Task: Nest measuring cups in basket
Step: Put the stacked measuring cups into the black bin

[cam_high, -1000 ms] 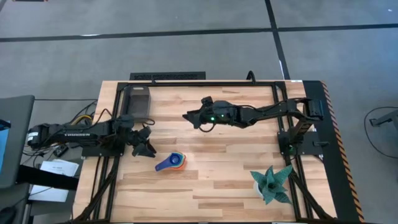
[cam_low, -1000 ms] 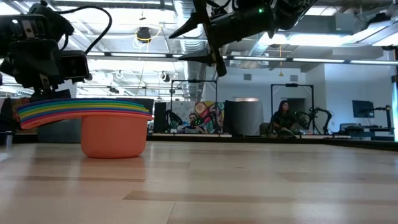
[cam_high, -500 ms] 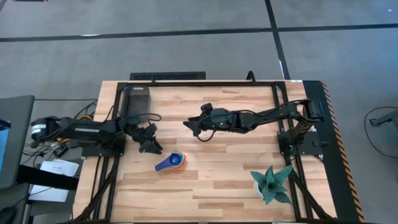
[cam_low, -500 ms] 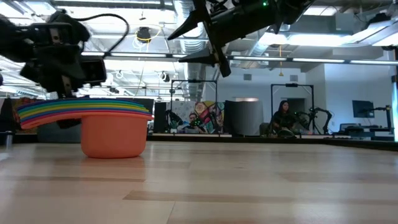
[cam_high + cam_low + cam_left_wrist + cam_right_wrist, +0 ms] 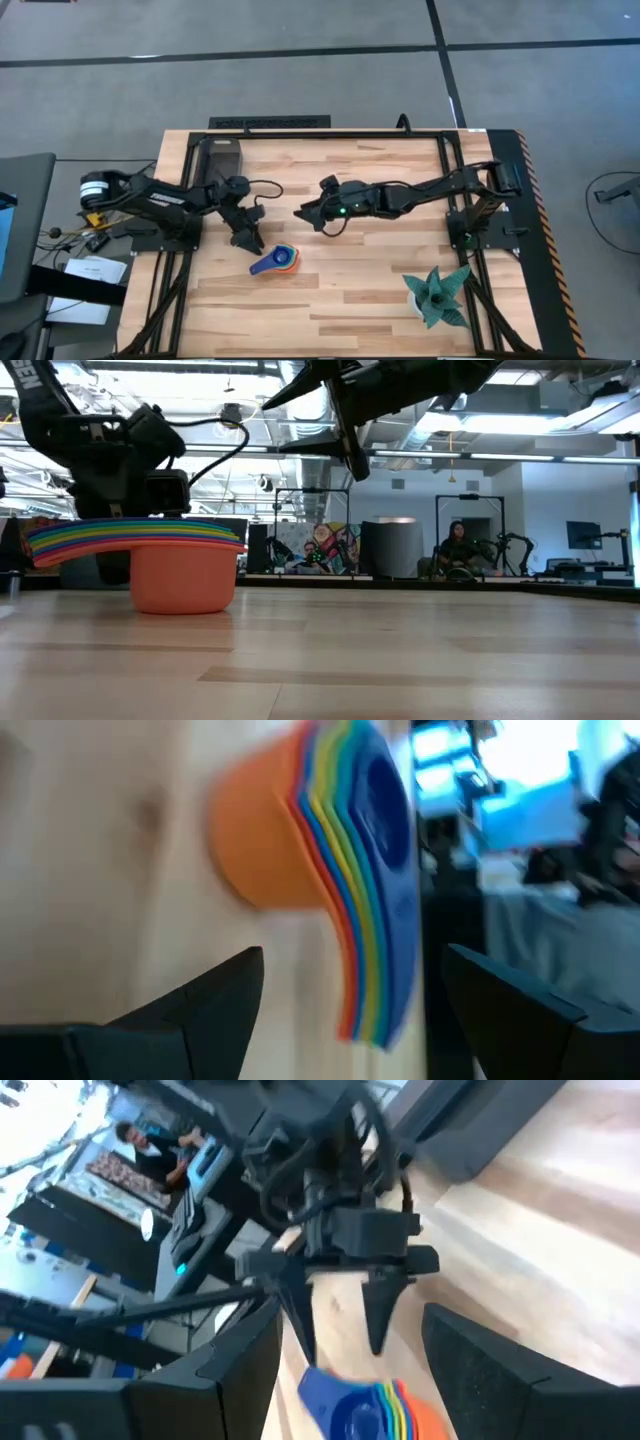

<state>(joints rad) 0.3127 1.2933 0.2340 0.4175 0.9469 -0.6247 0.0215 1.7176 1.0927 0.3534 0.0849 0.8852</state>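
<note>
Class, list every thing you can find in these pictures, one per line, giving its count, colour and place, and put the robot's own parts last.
measuring cups: one nested stack, orange at the bottom up through rainbow colours to blue on top; on the bare table, front of centre, not in the basket.
basket: one, dark grey; back-left corner of the table.
spiky plant: one, teal; front-right of the table.
table: one, light wood, with a black frame round it.
person: one, seated far off in the room behind the table.
left gripper: one, dark, open; just left of and behind the cup stack, touching nothing.
right gripper: one, dark, open; raised over the table's middle, empty.
</note>
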